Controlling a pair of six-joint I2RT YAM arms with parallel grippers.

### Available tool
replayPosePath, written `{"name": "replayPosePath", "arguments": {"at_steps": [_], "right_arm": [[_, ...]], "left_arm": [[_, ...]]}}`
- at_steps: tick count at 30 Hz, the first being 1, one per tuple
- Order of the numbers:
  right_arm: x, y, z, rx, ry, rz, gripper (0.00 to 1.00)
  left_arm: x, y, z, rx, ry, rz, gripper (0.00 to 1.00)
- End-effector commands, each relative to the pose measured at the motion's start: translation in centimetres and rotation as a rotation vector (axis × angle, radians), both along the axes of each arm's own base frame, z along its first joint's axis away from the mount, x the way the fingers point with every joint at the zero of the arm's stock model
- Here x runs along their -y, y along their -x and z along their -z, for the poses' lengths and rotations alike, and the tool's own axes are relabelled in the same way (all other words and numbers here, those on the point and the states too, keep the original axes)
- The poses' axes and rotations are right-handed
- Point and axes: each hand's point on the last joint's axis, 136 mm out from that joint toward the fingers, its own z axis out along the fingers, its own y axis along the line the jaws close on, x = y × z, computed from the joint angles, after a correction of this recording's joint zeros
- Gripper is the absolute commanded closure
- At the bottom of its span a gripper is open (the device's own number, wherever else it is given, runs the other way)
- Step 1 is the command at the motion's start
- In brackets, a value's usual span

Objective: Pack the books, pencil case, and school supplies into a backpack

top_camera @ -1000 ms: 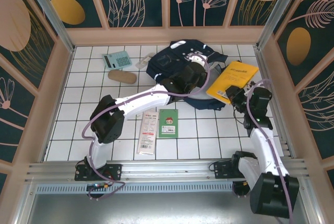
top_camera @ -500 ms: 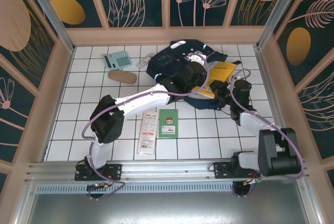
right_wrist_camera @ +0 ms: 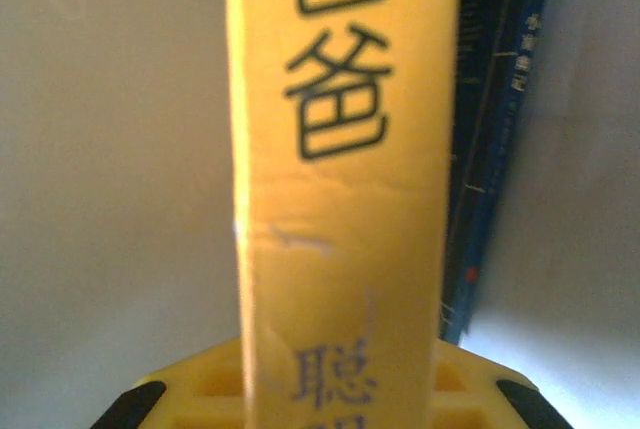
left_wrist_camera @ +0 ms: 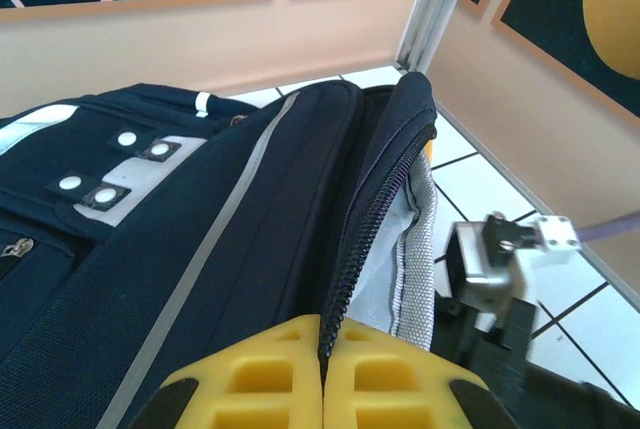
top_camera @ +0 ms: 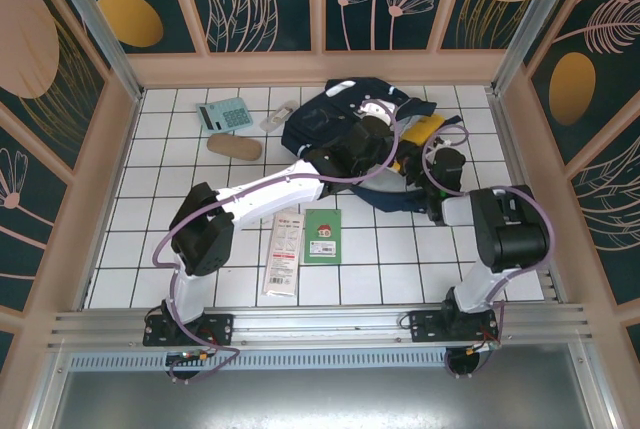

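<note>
The navy backpack lies at the far middle of the tiled table, with its main opening turned toward the right side. The left gripper is set at the zipper edge of the upper flap. Its yellow fingers are pressed together, and the zipper edge appears to be pinched between them, though the contact itself is hidden by the fingertips. The flap is raised off the pale grey lining, so a gap is shown.

The right gripper is closed on the orange-yellow book, which is clamped on edge between its fingers and is seen from above at the mouth of the opening. A dark blue book is seen just beside it.

On the tiles left of the bag, the teal calculator, the clear packet and the tan pencil case are found. Nearer the arms' bases, the white-and-red pack and the green book are laid side by side.
</note>
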Motion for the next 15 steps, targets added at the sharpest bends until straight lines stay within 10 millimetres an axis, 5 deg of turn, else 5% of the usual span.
{"name": "replayPosePath", "arguments": {"at_steps": [1,7,11,15], "right_arm": [[-1.4,-2.3,-4.7,0.200,-0.029,-0.025,1.00],[-3.5,-4.1,0.2,0.097,-0.028,-0.056,0.96],[-5.5,-5.6,2.3,0.033,0.033,-0.118,0.79],[-5.1,-5.2,3.2,-0.014,0.139,-0.113,0.59]], "left_arm": [[0.0,1.1,-9.4,0.103,0.223,0.021,1.00],[0.2,1.4,-9.7,0.097,0.238,0.041,1.00],[0.2,1.4,-9.5,0.094,0.225,0.037,1.00],[-0.6,1.3,-9.3,0.101,0.211,0.010,1.00]]}}
